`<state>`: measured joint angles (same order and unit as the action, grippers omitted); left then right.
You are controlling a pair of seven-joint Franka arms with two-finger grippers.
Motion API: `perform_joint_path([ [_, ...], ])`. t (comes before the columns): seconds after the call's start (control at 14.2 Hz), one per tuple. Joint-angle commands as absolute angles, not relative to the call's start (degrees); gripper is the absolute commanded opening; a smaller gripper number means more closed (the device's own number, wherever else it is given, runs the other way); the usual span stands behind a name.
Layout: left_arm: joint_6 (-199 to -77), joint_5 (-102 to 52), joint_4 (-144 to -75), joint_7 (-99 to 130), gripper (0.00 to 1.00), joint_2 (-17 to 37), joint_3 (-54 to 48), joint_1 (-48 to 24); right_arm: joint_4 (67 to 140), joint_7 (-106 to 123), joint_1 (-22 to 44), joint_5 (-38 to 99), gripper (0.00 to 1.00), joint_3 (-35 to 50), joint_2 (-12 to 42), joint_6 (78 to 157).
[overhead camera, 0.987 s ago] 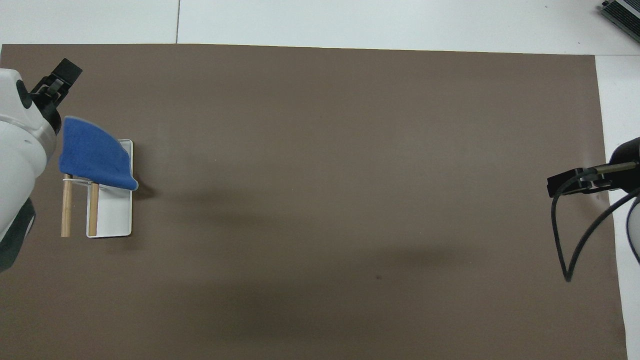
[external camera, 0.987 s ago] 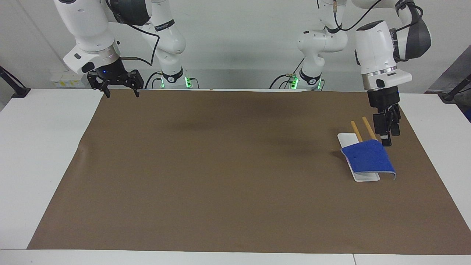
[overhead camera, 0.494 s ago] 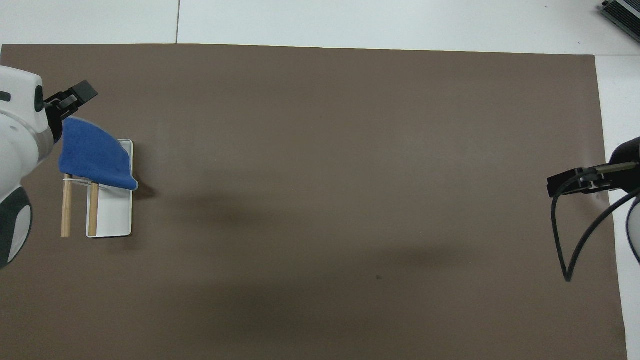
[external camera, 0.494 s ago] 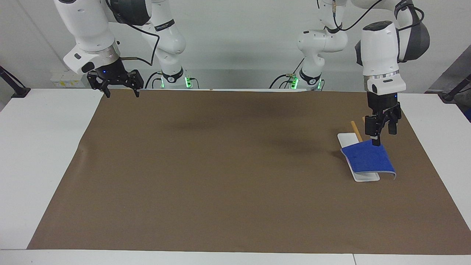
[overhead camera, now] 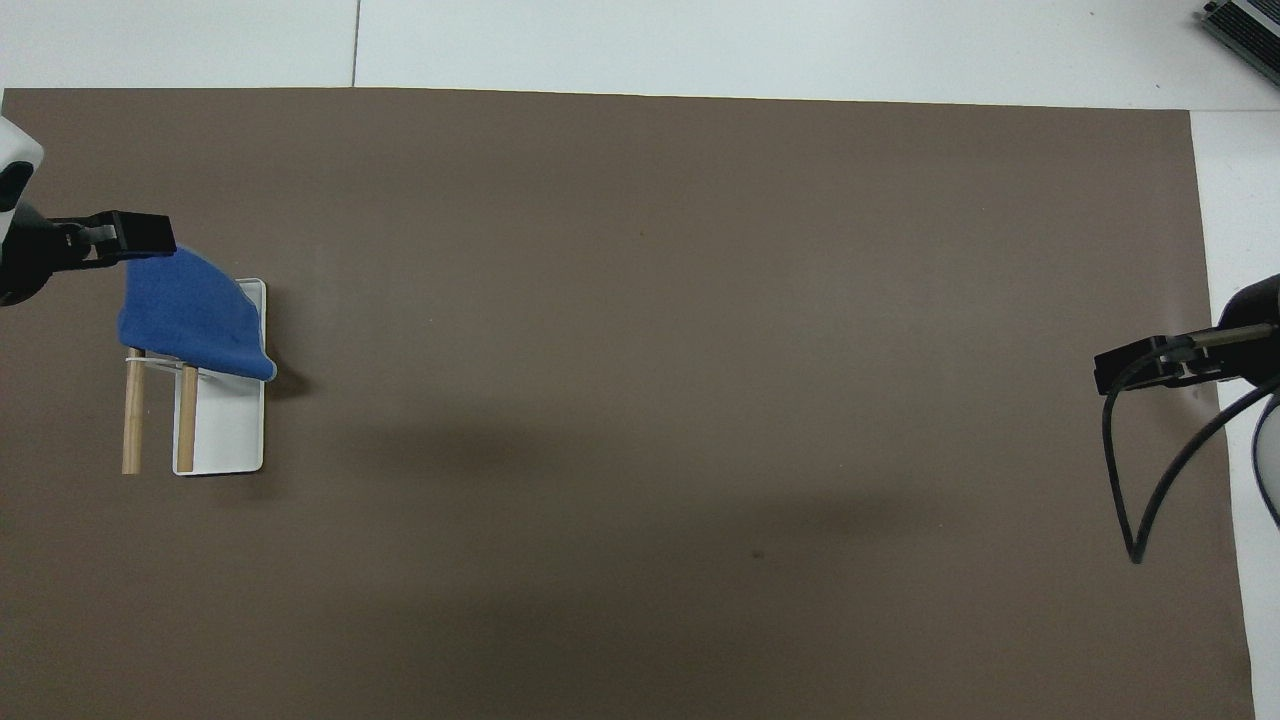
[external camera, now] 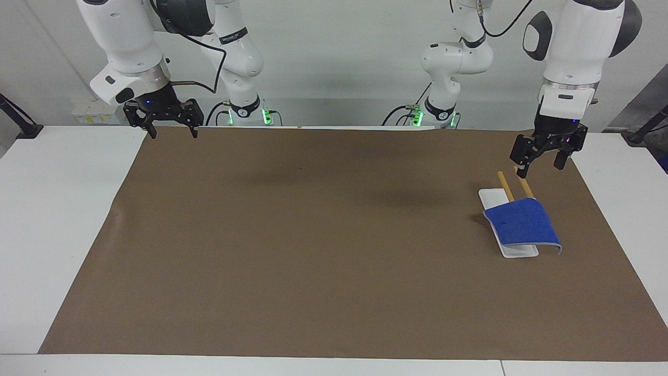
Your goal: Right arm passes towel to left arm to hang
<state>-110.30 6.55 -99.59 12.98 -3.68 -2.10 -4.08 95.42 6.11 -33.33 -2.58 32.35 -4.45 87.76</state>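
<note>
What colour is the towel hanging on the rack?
Bright blue, with a pale grey edge; the towel shows best in the facing view.

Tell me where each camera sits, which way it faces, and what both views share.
Facing view: high across the table, facing the robots; shows both arms, open left gripper over the rack's dowels, open right gripper waiting.
Overhead view: above the robots' end, looking steeply down; only gripper tips show.
Shared: towel draped on the rack.

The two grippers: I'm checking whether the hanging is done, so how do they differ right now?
The left gripper hangs over the rack's wooden rods, just above the towel; the right gripper waits at the mat's corner near its base. The left one is turned slantwise; the right one faces squarely. Both are open and empty.
</note>
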Motion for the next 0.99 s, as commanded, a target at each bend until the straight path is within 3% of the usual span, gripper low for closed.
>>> perform_joint_path([
  [0.0, -101.2, 3.4, -91.2, 4.7, 1.0, 0.9, -2.0, -4.6, 96.6, 6.2, -33.5, -1.2, 1.0, 32.1, -5.7, 88.5],
  [0.28, -93.8, 2.3, -86.1, -2.7, 1.0, 2.9, -2.0, -4.6, 96.6, 6.2, -33.5, -1.2, 1.0, 32.0, -5.7, 88.5],
  [0.92, -88.0, 0.5, -89.6, -6.2, 1.0, -1.6, 1.3, -8.3, 96.6, 6.2, -33.5, -1.3, 1.0, 32.1, -5.7, 88.5],
])
